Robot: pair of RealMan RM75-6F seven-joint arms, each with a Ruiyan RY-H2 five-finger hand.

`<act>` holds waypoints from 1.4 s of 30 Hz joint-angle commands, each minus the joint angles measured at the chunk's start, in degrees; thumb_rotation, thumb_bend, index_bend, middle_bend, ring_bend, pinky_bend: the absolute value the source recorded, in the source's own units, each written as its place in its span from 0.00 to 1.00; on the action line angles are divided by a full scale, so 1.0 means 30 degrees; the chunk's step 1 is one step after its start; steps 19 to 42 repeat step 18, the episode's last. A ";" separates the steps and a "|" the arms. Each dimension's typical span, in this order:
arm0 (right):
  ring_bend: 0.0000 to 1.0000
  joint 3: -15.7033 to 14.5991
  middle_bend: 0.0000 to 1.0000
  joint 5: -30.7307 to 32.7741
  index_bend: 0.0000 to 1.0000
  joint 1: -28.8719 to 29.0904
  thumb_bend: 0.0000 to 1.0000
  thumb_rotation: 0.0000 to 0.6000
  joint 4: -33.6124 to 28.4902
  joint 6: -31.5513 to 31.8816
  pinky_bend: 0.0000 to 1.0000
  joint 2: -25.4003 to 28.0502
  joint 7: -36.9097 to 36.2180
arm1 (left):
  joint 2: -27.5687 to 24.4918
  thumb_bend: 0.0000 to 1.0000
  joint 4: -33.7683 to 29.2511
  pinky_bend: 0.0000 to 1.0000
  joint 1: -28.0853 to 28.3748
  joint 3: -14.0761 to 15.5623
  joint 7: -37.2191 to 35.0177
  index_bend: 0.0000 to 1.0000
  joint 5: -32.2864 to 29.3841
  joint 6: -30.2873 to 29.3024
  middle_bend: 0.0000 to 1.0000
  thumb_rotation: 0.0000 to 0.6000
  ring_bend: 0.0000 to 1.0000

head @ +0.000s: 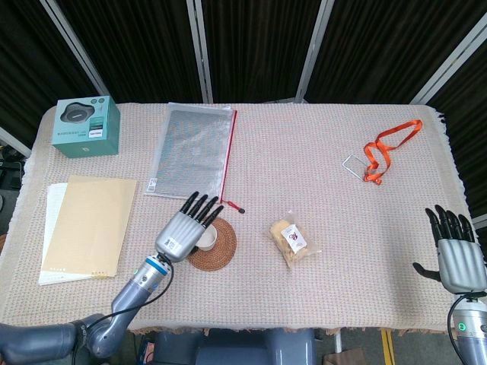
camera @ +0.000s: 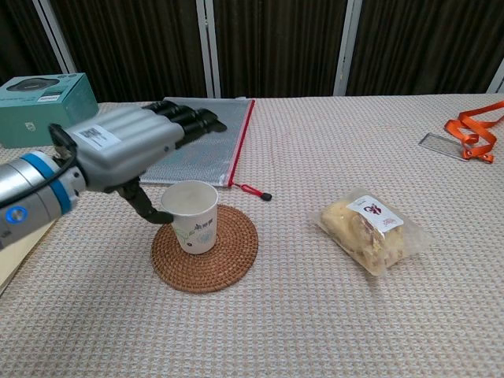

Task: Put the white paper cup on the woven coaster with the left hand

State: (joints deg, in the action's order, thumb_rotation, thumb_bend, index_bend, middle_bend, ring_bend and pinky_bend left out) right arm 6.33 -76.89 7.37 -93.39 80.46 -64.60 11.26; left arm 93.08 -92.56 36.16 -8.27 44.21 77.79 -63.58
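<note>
The white paper cup (camera: 191, 216) stands upright on the round woven coaster (camera: 213, 254), toward its left side; from the head view the cup (head: 205, 239) shows just right of the hand. My left hand (camera: 130, 144) hovers above and to the left of the cup with its fingers stretched out straight, holding nothing. Its thumb hangs down beside the cup's left wall. In the head view the left hand (head: 185, 223) covers the coaster's (head: 221, 249) left part. My right hand (head: 456, 251) stays open at the table's right edge, far from the cup.
A bagged snack (camera: 370, 228) lies right of the coaster. A mesh zip pouch (head: 192, 150) lies behind it, a teal box (head: 86, 126) at the back left, a tan folder (head: 88, 223) on the left, and an orange lanyard (head: 386, 146) at the back right.
</note>
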 commanded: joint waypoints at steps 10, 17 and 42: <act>0.00 -0.0396 0.00 -0.0774 0.00 -0.0150 0.00 1.00 -0.0569 0.0226 0.00 0.0147 -0.0057 | -0.7520 0.00 -0.2666 0.00 -0.5782 0.1406 -0.6795 0.00 0.1274 -0.6547 0.00 1.00 0.00; 0.00 -0.0508 0.00 -0.1045 0.00 -0.0269 0.00 1.00 -0.0754 0.0440 0.00 0.0177 -0.0047 | -0.8650 0.00 -0.1291 0.00 -0.7930 0.2770 -1.0915 0.00 0.1448 -0.7524 0.00 1.00 0.00; 0.00 -0.0502 0.00 -0.1071 0.00 -0.0282 0.00 1.00 -0.0764 0.0478 0.00 0.0195 -0.0073 | -0.8697 0.00 -0.1194 0.00 -0.8139 0.2851 -1.1266 0.00 0.1408 -0.7608 0.00 1.00 0.00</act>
